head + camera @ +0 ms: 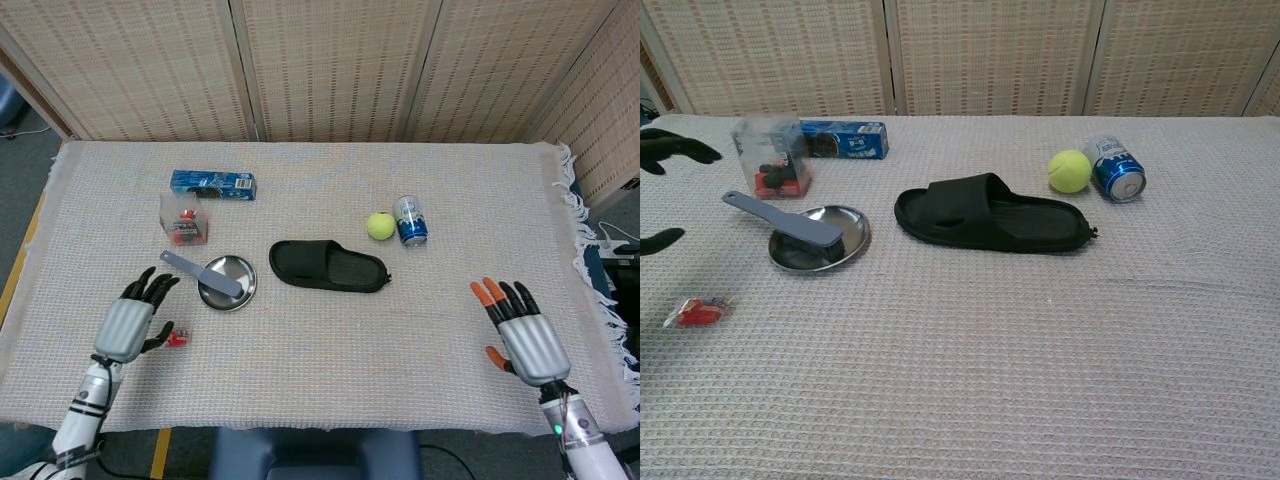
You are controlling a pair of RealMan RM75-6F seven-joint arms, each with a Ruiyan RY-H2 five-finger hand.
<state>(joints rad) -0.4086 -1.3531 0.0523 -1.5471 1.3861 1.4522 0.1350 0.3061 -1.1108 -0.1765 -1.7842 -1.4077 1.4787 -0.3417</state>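
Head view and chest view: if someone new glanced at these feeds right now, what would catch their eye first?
Probably the black slipper lying mid-table, with the yellow tennis ball and a blue can on its side just beyond it. Next, the grey brush resting across the small metal dish. Both hands, left hand and right hand, are open at the near edge, holding nothing.

We see even, diffuse overhead lighting in both views, with no strong directional source. The woven cloth on the counter (330, 330) is bright but not overexposed. Shadows are soft and short: we note a faint one beneath the black slipper (990, 215) and one under the metal dish (820, 240). A small highlight shows on the can (1118, 170). Both views are sharp, apart from motion blur on the left hand in the chest view. In the head view we observe mild wide-angle curvature at the counter edges.
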